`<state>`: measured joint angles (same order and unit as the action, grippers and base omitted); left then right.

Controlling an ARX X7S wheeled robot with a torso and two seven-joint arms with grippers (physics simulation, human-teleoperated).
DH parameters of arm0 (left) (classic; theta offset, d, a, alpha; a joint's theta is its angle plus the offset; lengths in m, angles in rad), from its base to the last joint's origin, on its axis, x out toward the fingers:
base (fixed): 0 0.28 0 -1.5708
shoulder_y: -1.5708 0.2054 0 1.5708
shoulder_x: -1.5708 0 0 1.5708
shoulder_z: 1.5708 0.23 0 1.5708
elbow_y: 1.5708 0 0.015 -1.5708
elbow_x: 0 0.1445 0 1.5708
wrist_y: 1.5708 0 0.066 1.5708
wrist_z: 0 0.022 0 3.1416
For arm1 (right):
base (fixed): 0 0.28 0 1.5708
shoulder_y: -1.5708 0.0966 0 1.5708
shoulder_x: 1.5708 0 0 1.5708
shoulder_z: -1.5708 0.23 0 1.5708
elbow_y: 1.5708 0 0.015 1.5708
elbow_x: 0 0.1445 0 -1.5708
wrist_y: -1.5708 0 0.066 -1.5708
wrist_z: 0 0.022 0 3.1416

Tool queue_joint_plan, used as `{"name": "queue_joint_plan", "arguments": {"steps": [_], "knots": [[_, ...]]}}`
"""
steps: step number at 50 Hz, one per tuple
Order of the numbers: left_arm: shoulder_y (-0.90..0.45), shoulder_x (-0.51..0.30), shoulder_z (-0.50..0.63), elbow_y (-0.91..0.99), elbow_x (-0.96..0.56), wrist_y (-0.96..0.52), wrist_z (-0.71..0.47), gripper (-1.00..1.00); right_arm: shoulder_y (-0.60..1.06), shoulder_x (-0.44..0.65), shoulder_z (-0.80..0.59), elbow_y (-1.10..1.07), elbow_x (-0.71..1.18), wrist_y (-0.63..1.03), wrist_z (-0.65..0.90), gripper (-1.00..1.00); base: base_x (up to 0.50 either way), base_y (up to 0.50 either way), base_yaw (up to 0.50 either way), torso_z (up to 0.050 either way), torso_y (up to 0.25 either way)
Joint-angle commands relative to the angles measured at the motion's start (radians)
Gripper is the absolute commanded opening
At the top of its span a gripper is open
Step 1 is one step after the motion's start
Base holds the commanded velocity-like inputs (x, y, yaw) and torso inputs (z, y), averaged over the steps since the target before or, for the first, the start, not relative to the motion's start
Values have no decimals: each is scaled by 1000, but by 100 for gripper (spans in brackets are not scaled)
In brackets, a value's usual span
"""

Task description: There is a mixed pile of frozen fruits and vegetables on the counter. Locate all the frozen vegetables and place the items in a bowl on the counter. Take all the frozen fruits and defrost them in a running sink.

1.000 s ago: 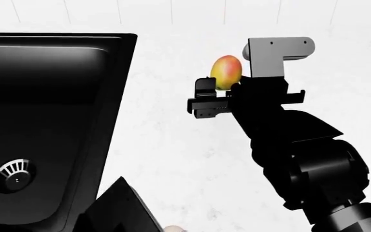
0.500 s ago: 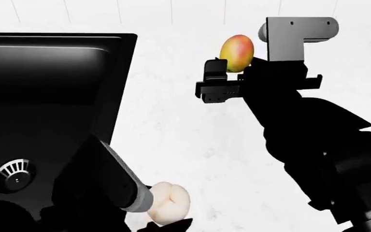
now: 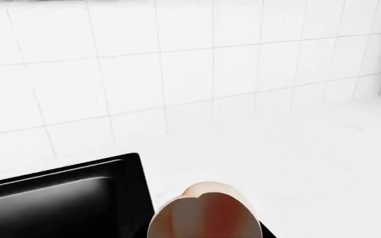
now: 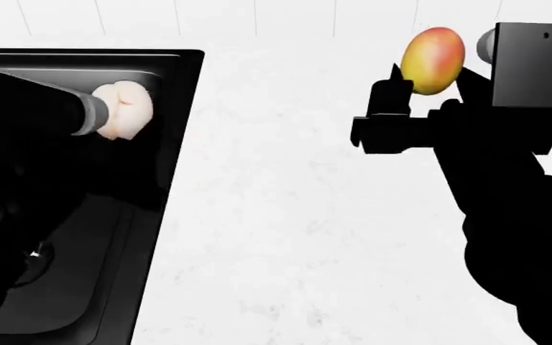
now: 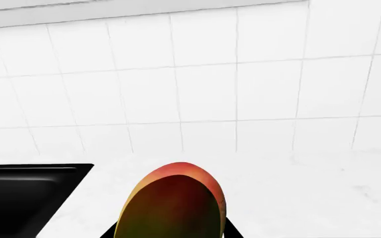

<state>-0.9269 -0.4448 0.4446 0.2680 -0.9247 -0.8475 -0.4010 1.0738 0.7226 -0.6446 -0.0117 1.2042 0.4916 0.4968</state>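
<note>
Surfaces: mostly glossy black vs. white stone

Sink (image 4: pixel 175 115) glossy black, smooth, w/ soft reflections; tabletop (image 4: pixel 276 237) white stone, faintly veined, satin. Wall tiles (image 5: pixel 204 89) white, smooth, thin grey grout. Mango (image 4: pixel 433 60) smooth skin, yellow-to-red, slight sheen. Right end effector (image 4: pixel 428 93) matt black, plastic-looking; grey bracket (image 4: pixel 535 65) flat matt, metal-like. Pale peach-ish item (image 4: pixel 123 111) smooth, matt.
</note>
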Motion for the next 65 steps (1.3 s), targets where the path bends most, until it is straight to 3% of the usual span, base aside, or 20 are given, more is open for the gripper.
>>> {"name": "queue_joint_plan", "arguments": {"steps": [1, 2, 5, 8, 9, 10, 14, 15, 20, 56, 65], "knots": [[15, 5, 22, -143, 283, 226, -49, -100, -94, 98, 13, -253, -38, -1, 150, -100, 0, 0, 0, 0, 0], [9, 4, 69, -150, 349, 254, -49, -100, -104, 100, 6, -243, -78, -11, 169, -100, 0, 0, 0, 0, 0], [-13, 54, 40, -185, 349, 277, -87, -100, -149, 94, 28, -237, -101, -75, 189, -100, 0, 0, 0, 0, 0], [15, 34, 24, -142, 385, 301, -144, -100, -172, 91, 33, -256, -119, -101, 213, -100, 0, 0, 0, 0, 0], [6, 0, 86, -117, 435, 290, -118, -100, -183, 95, 38, -272, -121, -110, 222, -100, 0, 0, 0, 0, 0], [18, 7, 33, -94, 395, 281, -155, -100, -164, 105, 10, -281, -138, -65, 225, -100, 0, 0, 0, 0, 0], [52, 17, -11, -72, 332, 259, -173, -100, -176, 118, 33, -296, -125, -80, 252, -100, 0, 0, 0, 0, 0], [41, 42, -28, -108, 315, 207, -224, -100, -177, 113, 35, -296, -123, -87, 244, -100, 0, 0, 0, 0, 0], [72, -2, -22, -43, 339, 264, -193, -100, -189, 77, 8, -232, -155, -90, 233, -100, 0, 0, 0, 0, 0], [113, -3, -53, -68, 296, 316, -157, -100, -205, 80, 22, -233, -164, -115, 232, -100, 0, 0, 0, 0, 0], [110, -1, -46, -70, 299, 313, -158, -100, -197, 67, 13, -222, -172, -111, 221, -100, -84, 479, 0, 0, 0]]}}
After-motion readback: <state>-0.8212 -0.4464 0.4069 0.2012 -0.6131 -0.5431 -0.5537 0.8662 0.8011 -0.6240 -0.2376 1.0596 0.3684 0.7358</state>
